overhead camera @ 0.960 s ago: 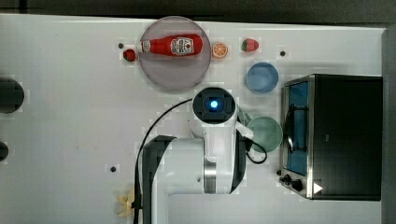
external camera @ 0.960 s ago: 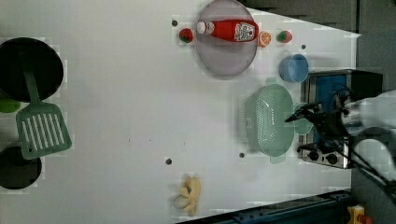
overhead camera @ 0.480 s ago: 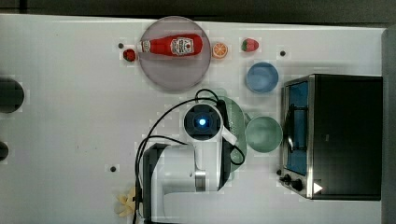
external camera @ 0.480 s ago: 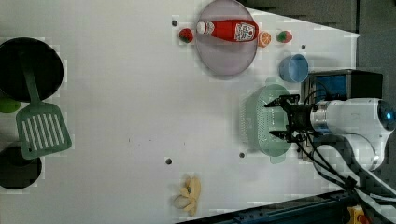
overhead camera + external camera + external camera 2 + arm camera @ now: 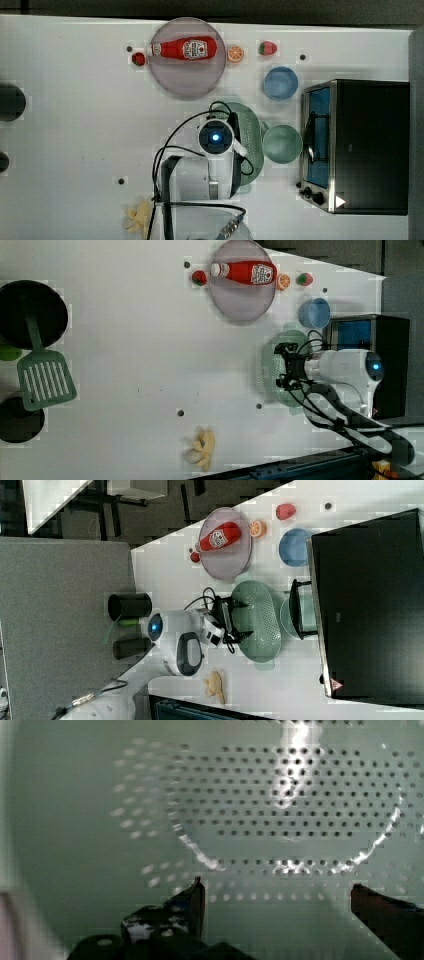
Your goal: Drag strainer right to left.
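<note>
The white table [image 5: 75,150] runs across the whole top view, and the black toaster oven [image 5: 357,145] sits at the right of that frame, its blue glass door facing the middle. The robot arm [image 5: 200,177] reaches up from the lower centre of the top view, its wrist over the strainer [image 5: 250,135], which lies just right of centre in the top view, between the arm and the green mug [image 5: 282,144], and below the grey plate [image 5: 187,75]. In the right view the strainer [image 5: 260,622] sits in the middle of the frame, beside the oven's handle. The pincer [image 5: 275,895] hangs released over the strainer's perforated inside, its two dark fingers [image 5: 192,900] spread well apart with the holed floor between them; in the left view the pincer [image 5: 286,372] is at the strainer's left rim. A ketchup bottle [image 5: 184,49] lies across the plate in the upper centre of the top view. The blue bowl [image 5: 280,82] stands upper right of the strainer, near the oven's corner. A green spatula [image 5: 42,375] lies at the left edge of the left view, and a banana [image 5: 202,450] near its bottom centre.
</note>
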